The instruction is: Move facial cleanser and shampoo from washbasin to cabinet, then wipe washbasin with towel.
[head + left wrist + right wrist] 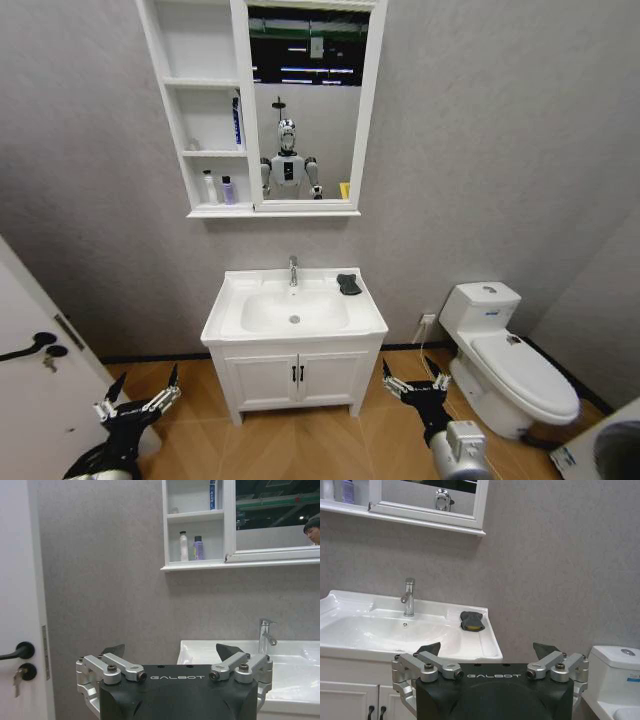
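Inventory, all places given from the washbasin (pixel 294 310):

- Washbasin: white, on a two-door vanity (pixel 296 380); chrome tap (pixel 293 270) at the back rim. I see no bottles on its deck, so I judge the moving step done.
- Cabinet (pixel 205 120): on the wall above the washbasin and toward my left, joined to the mirror (pixel 305 100). Lowest niche holds a white bottle (pixel 210 187) and a purple bottle (pixel 227 190) side by side, upright. Which is the cleanser and which the shampoo I cannot tell. A blue tube (pixel 237 120) stands in the niche above.
- Towel (pixel 349 284): dark folded pad on the washbasin's back right corner, right of the tap, out of the bowl. A likely reason: dry and within my right arm's reach for the wipe not yet done.
- My left gripper (pixel 140 398): low, before the washbasin's left front, jaws spread, nothing held.
- My right gripper (pixel 412 383): low, beside the washbasin's right front, jaws spread, nothing held; I judge it the nearer to the towel.
- Obstacles: toilet (pixel 510 360) close on the washbasin's right; door (pixel 35 370) with black handle on its left; the tap stands beside the towel
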`<state>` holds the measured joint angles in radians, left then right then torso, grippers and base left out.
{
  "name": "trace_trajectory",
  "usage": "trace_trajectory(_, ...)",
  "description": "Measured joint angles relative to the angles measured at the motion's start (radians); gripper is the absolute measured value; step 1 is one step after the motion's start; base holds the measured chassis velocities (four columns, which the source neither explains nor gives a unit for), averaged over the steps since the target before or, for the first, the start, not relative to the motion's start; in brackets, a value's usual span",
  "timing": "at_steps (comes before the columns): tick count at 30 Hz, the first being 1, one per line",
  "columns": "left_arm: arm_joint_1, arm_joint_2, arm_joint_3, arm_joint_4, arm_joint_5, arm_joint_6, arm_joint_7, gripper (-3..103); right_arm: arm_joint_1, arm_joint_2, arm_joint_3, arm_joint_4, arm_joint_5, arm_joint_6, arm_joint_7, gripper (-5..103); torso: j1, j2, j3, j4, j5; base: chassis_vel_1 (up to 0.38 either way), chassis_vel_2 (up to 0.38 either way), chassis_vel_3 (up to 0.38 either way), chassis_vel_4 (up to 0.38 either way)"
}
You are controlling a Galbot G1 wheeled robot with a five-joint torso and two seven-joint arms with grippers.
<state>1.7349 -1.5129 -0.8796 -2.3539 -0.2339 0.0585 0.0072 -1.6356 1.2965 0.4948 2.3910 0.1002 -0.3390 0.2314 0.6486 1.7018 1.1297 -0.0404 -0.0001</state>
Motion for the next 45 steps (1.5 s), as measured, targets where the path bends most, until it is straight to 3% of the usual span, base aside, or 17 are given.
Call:
trace_trajectory(9, 0.000, 0.000, 0.000, 0.000, 0.000, 0.000, 0.000, 100, -0.026, 0.002, 0.012, -0.020, -0.038, 0.061, -0.055, 100, 0.001, 0.000, 0.000, 0.0000, 0.0011, 0.350, -0.341, -0.340, 0.339)
trace_trajectory(10, 0.000, 0.000, 0.000, 0.000, 0.000, 0.000, 0.000, 100, -0.029, 0.002, 0.015, -0.023, -0.039, 0.079, -0.075, 100, 0.000, 0.000, 0.000, -0.0004, -0.0015, 0.327, -0.333, -0.310, 0.339)
trace_trajectory(11, 0.000, 0.000, 0.000, 0.000, 0.000, 0.000, 0.000, 100, -0.027, 0.003, 0.015, -0.028, -0.041, 0.094, -0.081, 100, 0.000, 0.000, 0.000, -0.0001, 0.0004, 0.327, -0.299, -0.271, 0.339)
trace_trajectory(14, 0.000, 0.000, 0.000, 0.000, 0.000, 0.000, 0.000, 100, -0.017, 0.005, 0.020, -0.042, -0.054, 0.118, -0.085, 100, 0.000, 0.000, 0.000, -0.0001, 0.0005, 0.246, -0.264, -0.256, 0.238)
trace_trajectory(17, 0.000, 0.000, 0.000, 0.000, 0.000, 0.000, 0.000, 100, -0.017, 0.004, 0.026, -0.044, -0.064, 0.118, -0.092, 100, -0.001, 0.000, 0.000, 0.0004, -0.0004, 0.111, 0.021, -0.113, 0.145)
trace_trajectory(20, 0.000, 0.000, 0.000, 0.000, 0.000, 0.000, 0.000, 100, -0.017, 0.004, 0.028, -0.045, -0.066, 0.118, -0.092, 100, 0.000, 0.000, 0.000, -0.0008, 0.0006, -0.006, 0.003, -0.030, 0.030)
trace_trajectory(25, 0.000, 0.000, 0.000, 0.000, 0.000, 0.000, 0.000, 100, -0.015, 0.004, 0.029, -0.045, -0.066, 0.116, -0.092, 100, 0.002, -0.001, 0.001, 0.0005, 0.0005, -0.097, 0.010, 0.066, -0.036)
trace_trajectory(45, 0.000, 0.000, 0.000, 0.000, 0.000, 0.000, 0.000, 100, -0.015, 0.004, 0.028, -0.045, -0.066, 0.113, -0.091, 100, 0.000, 0.000, 0.000, 0.0000, 0.0002, 0.001, 0.002, 0.005, -0.001)
